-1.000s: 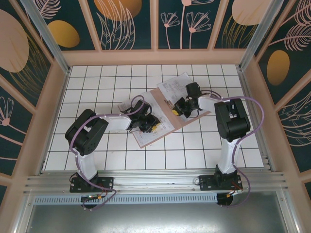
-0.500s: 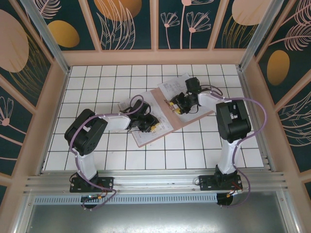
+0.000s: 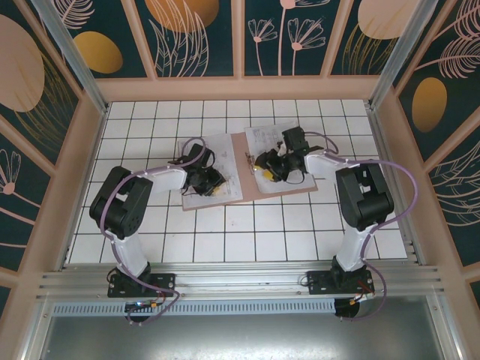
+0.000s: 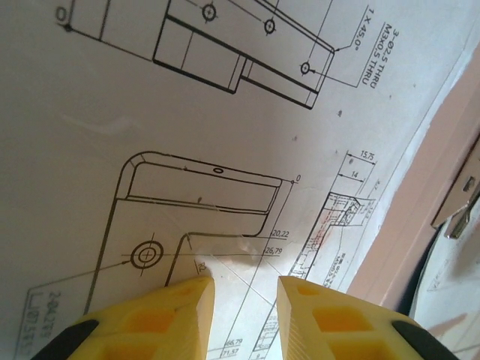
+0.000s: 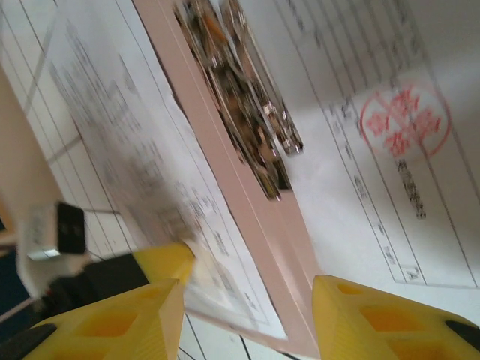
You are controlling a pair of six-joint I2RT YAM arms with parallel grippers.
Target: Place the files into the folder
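Seen from the top camera, the folder [image 3: 289, 186] lay unfolded on the gridded desk [image 3: 225, 232]. The files [image 3: 225, 154], white printed sheets, covered the folder's left half and part of its right half. The left tool [image 3: 214, 185] sat over the left half, close to the folder's near edge. The right tool [image 3: 262, 166] hung just right of the folder's spine.

In the left wrist camera, the left tool [image 4: 245, 283] pointed down at one of the files [image 4: 187, 112], a sheet bearing a black line drawing. Its yellow fingers [image 4: 161, 315] stood a narrow gap apart with nothing clamped between them. The tips seemed to touch the paper, though the close view made that hard to confirm. A bare strip of the folder [image 4: 420, 225] showed beside the sheet, with a metal clip [image 4: 456, 219] beyond it.

In the right wrist camera, the right tool [image 5: 247, 289] stood with its jaws wide apart, gripping nothing, straddling the folder's [image 5: 259, 247] bare strip. The metal clip [image 5: 247, 112] lay along that strip. The files [image 5: 337, 187] lay on both sides of it, and one sheet carried a red stamp [image 5: 405, 120].
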